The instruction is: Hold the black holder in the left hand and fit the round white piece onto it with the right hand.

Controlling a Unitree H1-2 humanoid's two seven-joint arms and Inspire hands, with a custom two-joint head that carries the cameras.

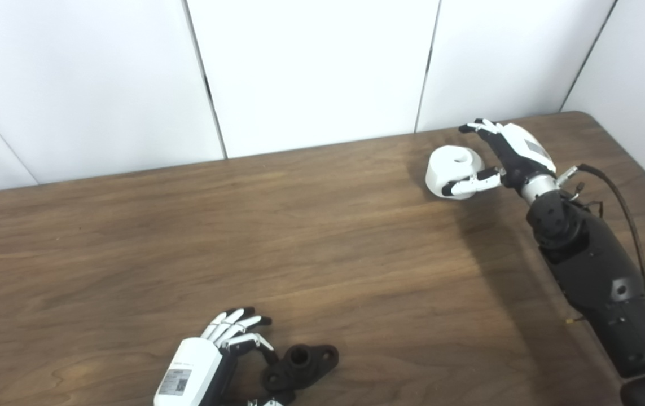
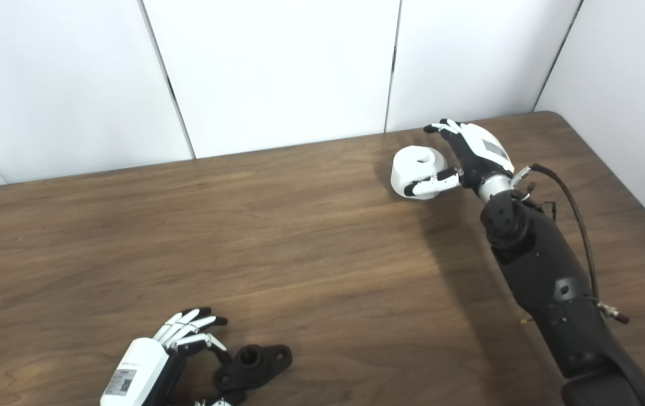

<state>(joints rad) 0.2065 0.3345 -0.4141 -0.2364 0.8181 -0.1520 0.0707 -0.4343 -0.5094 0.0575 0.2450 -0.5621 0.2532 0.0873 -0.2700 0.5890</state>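
A brown wooden table [image 1: 311, 237] with visible grain stands against a wall of plain white panels [image 1: 311, 67] with dark seams. Near its front edge the black holder [image 1: 299, 366] lies flat, and the left hand [image 1: 209, 355] is just beside it with fingers half curled, perhaps holding it. Far at the back right, the right hand [image 1: 503, 155] is open around the round white piece [image 1: 451, 169], which rests on the table; the hand is not gripping it.

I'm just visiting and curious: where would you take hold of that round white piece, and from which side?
By its curved outer wall, from the right. The round white piece sits flat, hole upward, so a sideways hold probably keeps the hole clear. The right hand already has fingers behind it and thumb in front.
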